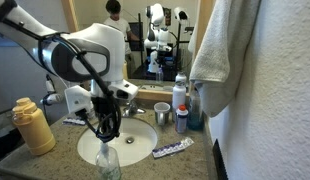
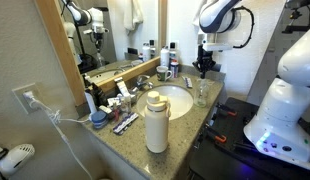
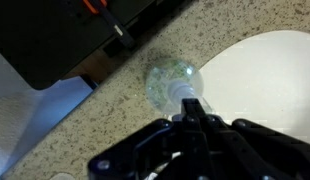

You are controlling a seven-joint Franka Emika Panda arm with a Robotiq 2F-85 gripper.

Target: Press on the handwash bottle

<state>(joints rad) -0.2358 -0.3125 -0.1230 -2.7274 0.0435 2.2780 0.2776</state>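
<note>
gripper, fingers pinched together, poised over the pump of the handwash bottle — lined up, but the press looks not yet done.

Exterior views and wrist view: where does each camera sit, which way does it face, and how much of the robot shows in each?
Exterior view: above the counter's front edge, looking down, facing the mirror across the sink; shows the arm and gripper above the handwash bottle.
Exterior view: beyond the counter's end, behind the yellow bottle, looking along the counter; shows arm and gripper.
Wrist view: looks down on the bottle's top; only the gripper shows.
Shared: all three see gripper and handwash bottle.
</note>
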